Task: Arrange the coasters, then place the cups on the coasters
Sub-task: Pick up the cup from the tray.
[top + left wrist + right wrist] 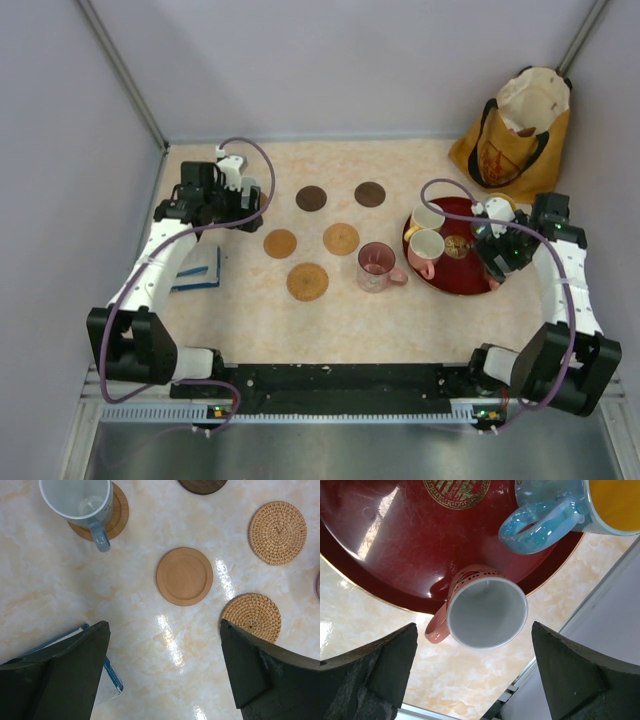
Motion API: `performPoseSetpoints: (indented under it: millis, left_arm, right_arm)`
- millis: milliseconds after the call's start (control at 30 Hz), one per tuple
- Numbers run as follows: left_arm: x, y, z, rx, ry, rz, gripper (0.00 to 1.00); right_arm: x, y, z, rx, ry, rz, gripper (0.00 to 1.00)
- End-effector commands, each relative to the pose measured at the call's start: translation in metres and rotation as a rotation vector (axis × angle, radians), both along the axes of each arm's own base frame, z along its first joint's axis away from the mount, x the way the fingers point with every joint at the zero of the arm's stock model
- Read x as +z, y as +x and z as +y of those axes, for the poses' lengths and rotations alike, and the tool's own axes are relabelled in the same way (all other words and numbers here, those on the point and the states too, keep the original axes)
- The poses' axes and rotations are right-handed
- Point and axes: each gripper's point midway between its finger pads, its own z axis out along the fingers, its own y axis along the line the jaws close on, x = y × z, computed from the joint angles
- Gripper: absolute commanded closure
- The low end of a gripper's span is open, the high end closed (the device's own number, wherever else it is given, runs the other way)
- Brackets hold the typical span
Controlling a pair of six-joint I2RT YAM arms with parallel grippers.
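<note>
One blue-grey cup (75, 497) on coaster (119, 516), hidden from above

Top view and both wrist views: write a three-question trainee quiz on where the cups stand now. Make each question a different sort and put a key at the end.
1. True or false: in the left wrist view, the blue-grey mug stands on a wooden coaster.
2. Pick one: in the top view, the pink cup beside the red tray stands on A, a woven coaster; B, the bare table; C, a dark coaster.
3. Short answer: in the right wrist view, what colour is the inside of the blue cup?

Key: 1 true; 2 B; 3 yellow.
</note>
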Motion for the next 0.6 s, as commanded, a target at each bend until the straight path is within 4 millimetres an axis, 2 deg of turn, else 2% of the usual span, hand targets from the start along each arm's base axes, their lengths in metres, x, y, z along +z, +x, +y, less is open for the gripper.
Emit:
performPoseSetpoints:
  millis: [0,333,467,567]
  left_arm:
    - [0.005,0.002,-0.005,-0.026,-0.019,-0.025,0.05]
    - [0.000,0.003,-0.006,-0.025,-0.025,-0.010,0.05]
    - [-0.004,0.003,-0.006,-0.025,-0.025,0.000,0.06]
    - [-0.005,0.004,-0.006,-0.024,-0.025,0.004,0.06]
  right_arm:
    - [-0.004,0.012,-0.005,0.000,0.008,-0.030,0.05]
    - [-0.033,0.015,-0.016,-0.038,0.035,0.025,0.07]
    - [-0.043,0.017,-0.015,-0.056,0.066,0.048,0.13]
    - [-0.047,0.018,-0.011,-0.066,0.096,0.053,0.22]
